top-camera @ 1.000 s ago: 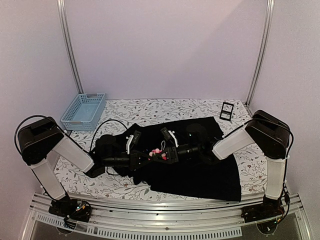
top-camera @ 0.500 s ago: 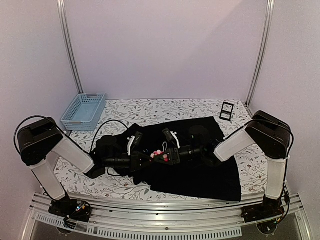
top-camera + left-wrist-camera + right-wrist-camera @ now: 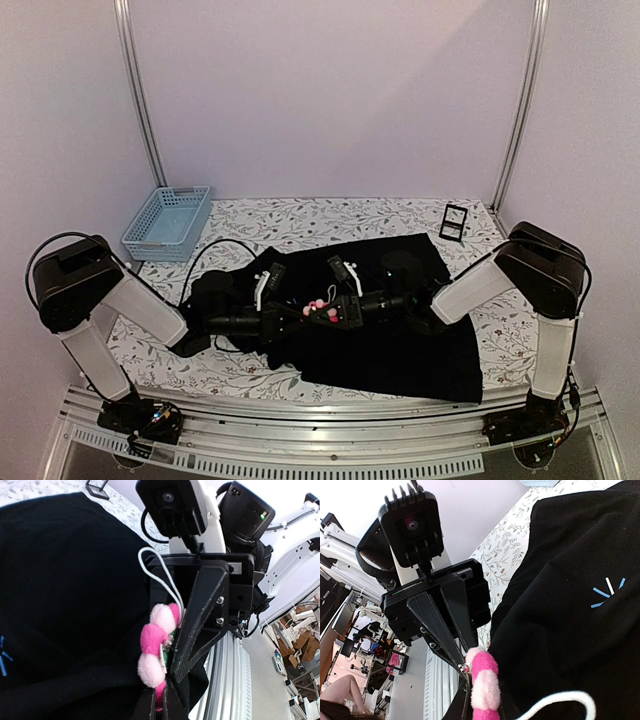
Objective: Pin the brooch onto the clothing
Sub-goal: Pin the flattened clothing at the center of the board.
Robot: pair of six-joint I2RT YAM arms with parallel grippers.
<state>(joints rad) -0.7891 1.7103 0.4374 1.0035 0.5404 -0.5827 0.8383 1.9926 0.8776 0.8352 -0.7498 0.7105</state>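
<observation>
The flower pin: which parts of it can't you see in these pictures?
Top view: the brooch is too small to show its pin.
Left wrist view: the right gripper covers the brooch's back, so whether the pin goes through the shirt is hidden.
Right wrist view: the bottom edge cuts off the brooch's lower part.

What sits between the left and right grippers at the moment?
Only the pink brooch: the left gripper and right gripper meet tip to tip at it, above the black shirt. It shows in the top view and both wrist views.
</observation>
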